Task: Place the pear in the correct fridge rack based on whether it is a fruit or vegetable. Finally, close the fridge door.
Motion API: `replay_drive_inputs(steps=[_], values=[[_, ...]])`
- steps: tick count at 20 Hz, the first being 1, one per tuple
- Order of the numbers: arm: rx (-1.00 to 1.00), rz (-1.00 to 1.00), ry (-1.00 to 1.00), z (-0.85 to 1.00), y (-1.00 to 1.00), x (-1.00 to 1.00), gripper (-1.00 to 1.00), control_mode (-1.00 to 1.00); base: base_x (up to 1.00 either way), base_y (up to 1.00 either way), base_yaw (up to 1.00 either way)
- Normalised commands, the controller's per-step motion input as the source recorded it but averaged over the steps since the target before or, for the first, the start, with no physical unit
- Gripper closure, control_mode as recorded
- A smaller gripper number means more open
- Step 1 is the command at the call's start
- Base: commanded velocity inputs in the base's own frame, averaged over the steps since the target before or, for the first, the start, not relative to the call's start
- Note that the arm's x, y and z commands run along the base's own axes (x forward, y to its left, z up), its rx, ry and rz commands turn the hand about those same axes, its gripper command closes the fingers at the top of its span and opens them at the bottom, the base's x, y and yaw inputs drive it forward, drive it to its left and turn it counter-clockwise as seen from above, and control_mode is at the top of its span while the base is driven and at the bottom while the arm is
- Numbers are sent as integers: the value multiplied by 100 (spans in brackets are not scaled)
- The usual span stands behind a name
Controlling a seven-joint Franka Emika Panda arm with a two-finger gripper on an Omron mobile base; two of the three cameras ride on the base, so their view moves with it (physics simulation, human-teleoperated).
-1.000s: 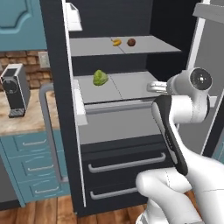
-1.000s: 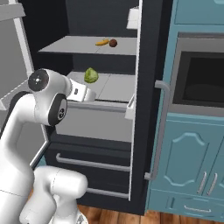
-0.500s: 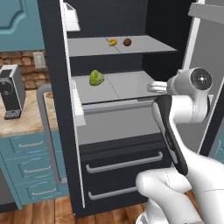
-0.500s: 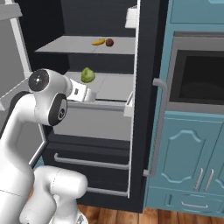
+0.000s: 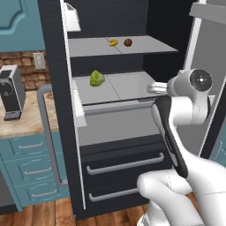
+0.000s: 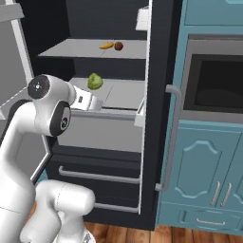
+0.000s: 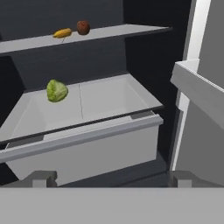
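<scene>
The small brown pear point(image 5: 128, 42) point(image 6: 118, 46) point(image 7: 83, 27) rests on the upper fridge rack point(image 5: 88, 47) point(image 6: 71, 48) point(image 7: 127, 31), right beside a yellow banana point(image 5: 113, 42) point(image 7: 62, 33). My gripper point(image 5: 153, 88) point(image 6: 88, 102) point(image 7: 110, 177) is open and empty. It hovers in front of the lower shelf, well below the pear and apart from it, pointing into the fridge. Both fridge doors stand open.
A green leafy vegetable point(image 5: 97, 78) point(image 6: 95, 81) point(image 7: 57, 90) lies on the lower grey slab point(image 5: 130, 84). One open door point(image 5: 211, 66) flanks my arm, the other with its long handle point(image 6: 171, 137) stands opposite. Two dark drawers point(image 5: 123, 165) sit below. A grey appliance point(image 5: 11, 92) stands on the counter.
The whole picture has shifted slightly, so the base has moved a little. The arm keeps its pose, the gripper stays open, and the pear lies still on the rack.
</scene>
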Motion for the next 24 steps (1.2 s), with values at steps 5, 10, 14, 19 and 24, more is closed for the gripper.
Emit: replay_drive_inputs(steps=[5,10,14,19,24], values=[[-3,0,0,-5,21,-19,-100,-100,0,0,0],[-5,0,0,-5,32,-15,-100,-100,0,0,0],[-3,6,0,0,22,-64,-100,-100,0,0,0],[0,9,0,0,5,-96,-100,-100,0,0,0],[-7,19,0,0,38,-91,-100,-100,0,0,0]])
